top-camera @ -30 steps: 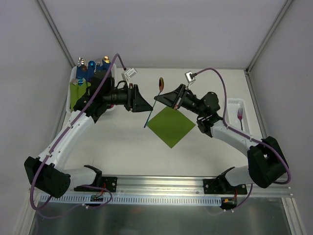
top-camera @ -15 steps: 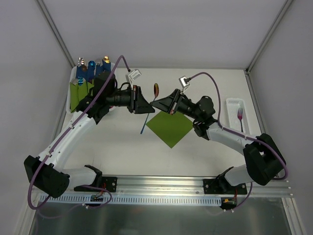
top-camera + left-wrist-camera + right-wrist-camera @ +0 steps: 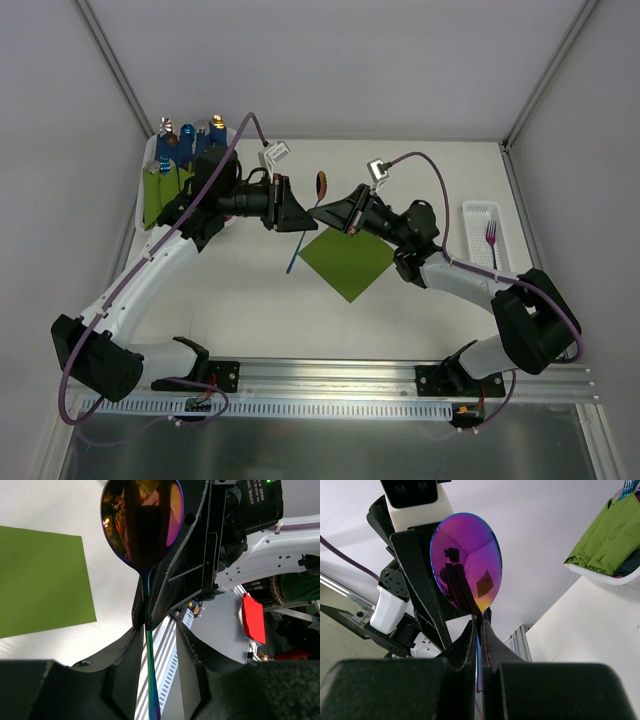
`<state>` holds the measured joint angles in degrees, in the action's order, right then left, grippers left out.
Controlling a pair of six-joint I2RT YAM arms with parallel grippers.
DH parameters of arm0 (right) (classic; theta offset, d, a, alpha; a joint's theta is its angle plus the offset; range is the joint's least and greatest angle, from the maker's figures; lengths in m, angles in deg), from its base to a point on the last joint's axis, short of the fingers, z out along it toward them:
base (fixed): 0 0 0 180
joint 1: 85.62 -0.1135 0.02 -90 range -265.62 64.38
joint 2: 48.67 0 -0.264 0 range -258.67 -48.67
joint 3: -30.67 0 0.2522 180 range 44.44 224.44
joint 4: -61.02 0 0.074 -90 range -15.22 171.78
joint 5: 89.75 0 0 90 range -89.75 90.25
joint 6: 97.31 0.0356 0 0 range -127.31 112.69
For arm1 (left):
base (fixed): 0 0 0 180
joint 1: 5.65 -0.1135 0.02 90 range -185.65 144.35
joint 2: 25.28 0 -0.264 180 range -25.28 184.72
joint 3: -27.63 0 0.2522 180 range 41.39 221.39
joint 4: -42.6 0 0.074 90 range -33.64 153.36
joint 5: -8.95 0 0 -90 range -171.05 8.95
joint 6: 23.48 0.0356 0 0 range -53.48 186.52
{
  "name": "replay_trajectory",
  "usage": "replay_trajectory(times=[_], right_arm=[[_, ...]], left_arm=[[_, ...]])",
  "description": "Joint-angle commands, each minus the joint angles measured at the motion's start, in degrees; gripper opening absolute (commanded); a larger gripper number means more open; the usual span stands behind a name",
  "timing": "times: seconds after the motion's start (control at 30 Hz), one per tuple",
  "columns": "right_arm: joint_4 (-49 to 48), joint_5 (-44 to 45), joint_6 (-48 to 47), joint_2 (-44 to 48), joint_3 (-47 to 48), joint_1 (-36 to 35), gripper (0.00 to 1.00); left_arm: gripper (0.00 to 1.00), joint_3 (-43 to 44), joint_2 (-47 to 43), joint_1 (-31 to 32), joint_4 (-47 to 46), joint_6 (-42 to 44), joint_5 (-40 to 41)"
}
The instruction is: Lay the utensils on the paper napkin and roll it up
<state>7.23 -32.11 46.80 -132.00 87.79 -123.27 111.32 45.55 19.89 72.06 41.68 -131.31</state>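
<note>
A spoon with a shiny reddish-purple bowl and a slim blue-green handle hangs tilted in the air above the table, left of the olive-green paper napkin, which lies flat. My right gripper is shut on the spoon's neck, just below the bowl. My left gripper is open, with the spoon's handle running between its spread fingers, closer to one finger. In the left wrist view the napkin shows at the left. A second utensil, a fork, lies in a white tray at the right.
A white bin at the back left holds several green rolled bundles with blue handles; they also show in the right wrist view. The arm bases and a metal rail run along the near edge.
My right gripper has carried the spoon left and a little lower, toward my left gripper. The left gripper has moved right, so its fingers now stand around the handle. Little has changed in the last half second.
</note>
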Motion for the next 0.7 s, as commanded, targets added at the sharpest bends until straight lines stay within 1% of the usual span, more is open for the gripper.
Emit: replay_trajectory(times=[0.0, 0.13, 0.33, 0.47, 0.6, 0.67], right_arm=[[-5.3, 0.5, -0.1, 1.3, -1.1, -0.3, 0.0], [-5.5, 0.7, -0.4, 2.6, -3.4, -0.3, 0.0], [-5.8, 0.6, -0.2, 2.7, -3.6, -0.3, 0.0], [-5.8, 0.4, -0.1, 2.7, -3.2, -0.3, 0.0], [-5.8, 0.3, 0.0, 2.5, -2.9, -0.4, 0.0], [-5.7, 0.2, 0.1, 2.2, -2.6, -0.3, 0.0]], left_arm=[[0.33, 2.6, 0.1, 0.4, -1.8, 0.8, 0.5], [0.33, 2.8, 0.3, 0.4, -1.7, 1.5, 0.1], [0.31, 2.9, 1.0, 0.4, -1.2, 2.1, -0.1], [0.23, 3.0, 1.2, 0.4, -1.2, 2.4, 0.5], [0.21, 3.2, 1.1, 0.3, -1.0, 2.7, 0.3], [0.17, 3.1, 1.1, 0.4, -1.0, 2.8, 0.2]])
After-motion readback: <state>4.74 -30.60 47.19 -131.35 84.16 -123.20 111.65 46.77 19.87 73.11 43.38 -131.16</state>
